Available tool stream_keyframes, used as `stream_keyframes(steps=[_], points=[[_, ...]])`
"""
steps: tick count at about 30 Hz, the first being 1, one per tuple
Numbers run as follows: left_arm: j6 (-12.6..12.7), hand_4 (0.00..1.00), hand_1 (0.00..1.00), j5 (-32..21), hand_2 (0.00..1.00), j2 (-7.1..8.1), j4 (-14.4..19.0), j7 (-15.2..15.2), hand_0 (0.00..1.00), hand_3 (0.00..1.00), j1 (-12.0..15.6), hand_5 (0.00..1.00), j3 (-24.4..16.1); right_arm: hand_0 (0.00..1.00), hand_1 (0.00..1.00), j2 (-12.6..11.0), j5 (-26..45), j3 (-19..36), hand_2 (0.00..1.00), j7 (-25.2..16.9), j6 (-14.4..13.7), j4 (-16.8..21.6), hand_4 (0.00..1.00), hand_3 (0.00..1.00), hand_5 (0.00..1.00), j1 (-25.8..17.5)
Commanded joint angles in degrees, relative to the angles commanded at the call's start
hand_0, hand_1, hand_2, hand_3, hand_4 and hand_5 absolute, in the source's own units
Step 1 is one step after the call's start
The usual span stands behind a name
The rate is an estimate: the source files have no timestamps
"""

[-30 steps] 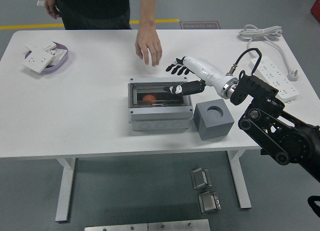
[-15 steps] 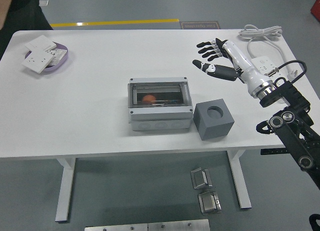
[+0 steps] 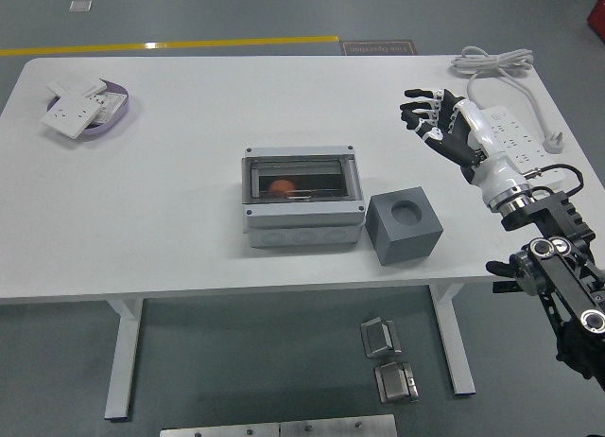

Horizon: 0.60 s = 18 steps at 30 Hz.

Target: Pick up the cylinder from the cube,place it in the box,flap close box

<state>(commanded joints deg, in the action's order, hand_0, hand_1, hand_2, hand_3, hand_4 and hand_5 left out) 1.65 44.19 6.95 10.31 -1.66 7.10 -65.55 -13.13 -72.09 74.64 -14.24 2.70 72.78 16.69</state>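
Cylinder (image 3: 281,186): we read the orange-red shape behind the clear flap of the grey box (image 3: 302,202) as the task's object, so it sits inside the box, well to the left of and below our right hand (image 3: 437,123) in the head view. The flap appears to lie down flat over the opening, as it did a second ago, though we cannot confirm that it is latched. The grey cube (image 3: 405,228) stands just right of the box, below the hand, and its round socket on top is empty. What has changed: a second ago the right hand reached over the box's right end with fingers at the lid; half a second ago it was lifted away toward the far right of the table; now it has pulled further back toward the white power strip (image 3: 515,134), fingers spread and curved, gripping nothing. The person's hand that hung over the table's far side a second ago is gone from view. We judge from this that pick, place and closing are all done and the arm is retreating; only a check of the flap's seating might remain. The left hand is out of view. Legible writing: "Fine Operation". A dark floor mat (image 3: 378,48) beyond the table carries this line of print, upside down to us, and the switch plates in the purple tray (image 3: 85,111) at the far left show no markings.
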Motion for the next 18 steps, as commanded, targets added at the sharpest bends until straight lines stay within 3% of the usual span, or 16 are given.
stream_keyframes(steps=[11,12,18], points=[[0.08,0.688,0.638,-0.15,0.620,0.74,0.00,-0.57,0.596,0.627,0.51,0.185,-0.28,0.710,0.658,1.38,0.48,-1.01,0.659,-0.65,-0.52,-0.02,0.879,0.659,0.359,-1.20],[0.08,0.689,0.637,-0.29,0.619,0.77,0.00,-0.61,0.595,0.627,0.62,0.188,-0.13,0.715,0.669,1.42,0.41,-1.11,0.661,-0.64,-0.45,-0.02,0.854,0.681,0.248,-1.28],[0.13,0.689,0.637,-1.58,0.620,0.70,0.00,-0.83,0.595,0.627,1.44,0.189,1.42,0.727,0.673,1.41,-0.09,-1.90,0.661,-0.46,0.05,0.19,0.853,0.701,0.248,-1.22]])
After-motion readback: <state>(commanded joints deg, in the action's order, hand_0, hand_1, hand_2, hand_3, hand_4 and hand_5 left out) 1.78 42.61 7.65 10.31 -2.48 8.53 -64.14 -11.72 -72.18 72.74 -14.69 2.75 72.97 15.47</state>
